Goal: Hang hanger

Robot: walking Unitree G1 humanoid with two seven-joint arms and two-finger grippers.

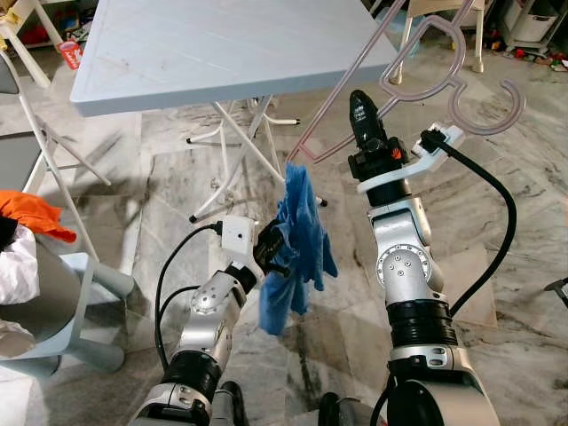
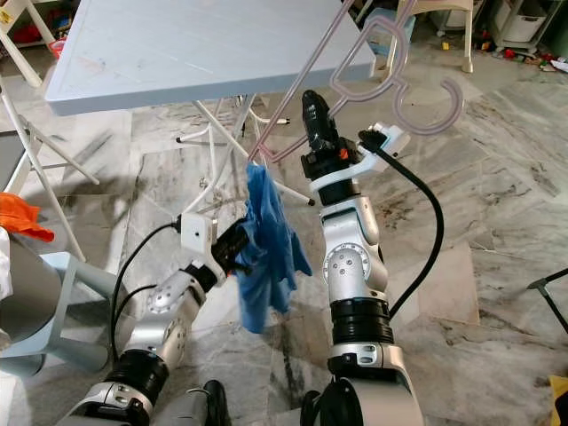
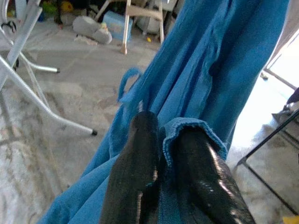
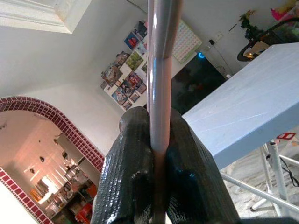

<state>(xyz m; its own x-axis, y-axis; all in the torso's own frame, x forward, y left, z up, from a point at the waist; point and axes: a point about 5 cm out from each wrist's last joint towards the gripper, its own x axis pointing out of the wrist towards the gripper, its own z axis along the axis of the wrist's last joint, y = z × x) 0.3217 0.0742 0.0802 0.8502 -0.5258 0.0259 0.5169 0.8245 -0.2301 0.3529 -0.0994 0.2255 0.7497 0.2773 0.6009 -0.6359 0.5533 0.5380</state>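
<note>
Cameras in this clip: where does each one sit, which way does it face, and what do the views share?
Left eye view: on the head, looking down at both arms, the blue cloth, the pink hanger and the grey table.
Right eye view: same head, same scene, slightly offset.
Left wrist view: along the left gripper, shut on the blue cloth.
Right wrist view: along the right gripper, shut on the pink hanger's bar, looking upward past the table edge.
Shared: cloth in both eye views and the left wrist view; hanger in both eye views and the right wrist view.

A translucent pink plastic hanger (image 1: pixel 417 84) is being held tilted in the air before the table, its hook end pointing right. A blue cloth (image 1: pixel 297 244) is hanging crumpled from its lower left corner, draping down towards the floor.
</note>
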